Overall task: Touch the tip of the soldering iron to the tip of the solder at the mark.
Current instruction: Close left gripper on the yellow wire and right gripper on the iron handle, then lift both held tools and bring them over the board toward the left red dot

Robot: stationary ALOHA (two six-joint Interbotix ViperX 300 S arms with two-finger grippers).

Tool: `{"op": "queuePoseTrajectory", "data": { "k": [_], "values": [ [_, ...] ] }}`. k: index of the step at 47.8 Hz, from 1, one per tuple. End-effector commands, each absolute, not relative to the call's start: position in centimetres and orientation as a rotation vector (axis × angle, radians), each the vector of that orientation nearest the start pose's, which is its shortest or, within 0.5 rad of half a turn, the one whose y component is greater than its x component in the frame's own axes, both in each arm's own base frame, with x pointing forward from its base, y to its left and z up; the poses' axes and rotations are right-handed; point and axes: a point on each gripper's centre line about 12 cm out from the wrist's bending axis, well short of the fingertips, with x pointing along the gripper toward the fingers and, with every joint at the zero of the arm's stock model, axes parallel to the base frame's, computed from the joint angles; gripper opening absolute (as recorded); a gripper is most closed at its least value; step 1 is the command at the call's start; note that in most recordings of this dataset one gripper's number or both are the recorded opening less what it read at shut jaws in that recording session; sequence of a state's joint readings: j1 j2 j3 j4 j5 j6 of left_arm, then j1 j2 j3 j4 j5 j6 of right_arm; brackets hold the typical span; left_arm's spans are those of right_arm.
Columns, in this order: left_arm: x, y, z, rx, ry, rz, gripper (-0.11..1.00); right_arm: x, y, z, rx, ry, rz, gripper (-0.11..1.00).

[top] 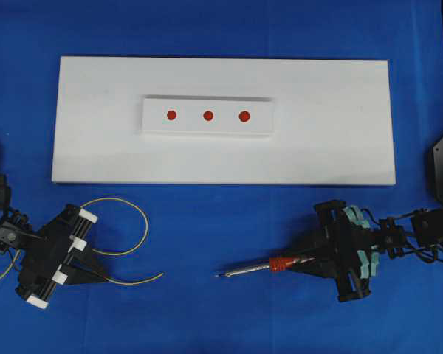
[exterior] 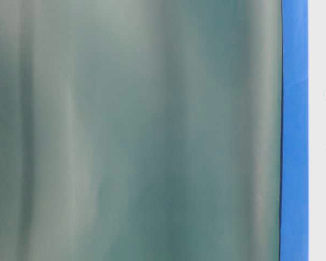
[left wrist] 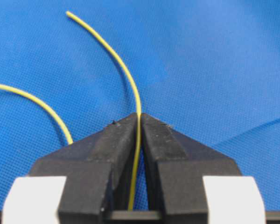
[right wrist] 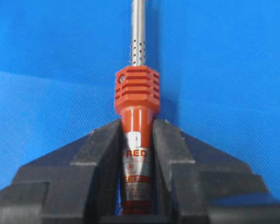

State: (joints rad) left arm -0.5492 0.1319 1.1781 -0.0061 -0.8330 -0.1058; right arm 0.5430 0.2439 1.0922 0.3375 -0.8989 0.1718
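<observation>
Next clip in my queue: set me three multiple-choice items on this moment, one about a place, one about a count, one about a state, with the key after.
1. Where does the soldering iron lie?
A. on the white board
B. on the blue cloth, right of the middle
C. on the small raised block

2. How many red marks are on the small block?
A. two
B. three
C. four

3. What is the left tool doing?
A. standing open above the solder
B. shut on the solder
C. shut on nothing

Key: 1 B, the overhead view shows it on the cloth below the board. 2 B, three dots in a row. 3 B, the left wrist view shows the yellow solder pinched between the closed jaws.
</observation>
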Motion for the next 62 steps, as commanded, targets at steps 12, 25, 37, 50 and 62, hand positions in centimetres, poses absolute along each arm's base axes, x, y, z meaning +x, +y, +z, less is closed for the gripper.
{"op": "queuePoseTrajectory", "data": {
  "k": [12,25,37,50,62],
  "values": [
    [24.9,-15.3,10.1,-0.023,0.449,-0.508,0.03,28.2,13.7,9.1,0.244,0.446,0.21,0.06],
    [25.3,-15.5,14.2,-0.069,0.537,-0.482,0.03,28.9,13.2,12.6,0.298,0.577,0.2,0.06],
    [25.1,-14.3,19.0,-0.074,0.565,-0.446,0.03,29.1,12.1,16.9,0.268,0.597,0.224,0.06],
    [25.1,-12.5,19.9,-0.091,0.555,-0.392,0.03,29.3,10.9,18.1,0.256,0.636,0.211,0.06],
    [26.4,-10.0,20.0,-0.106,0.548,-0.298,0.03,30.3,8.2,18.3,0.262,0.697,0.14,0.06]
  ]
}}
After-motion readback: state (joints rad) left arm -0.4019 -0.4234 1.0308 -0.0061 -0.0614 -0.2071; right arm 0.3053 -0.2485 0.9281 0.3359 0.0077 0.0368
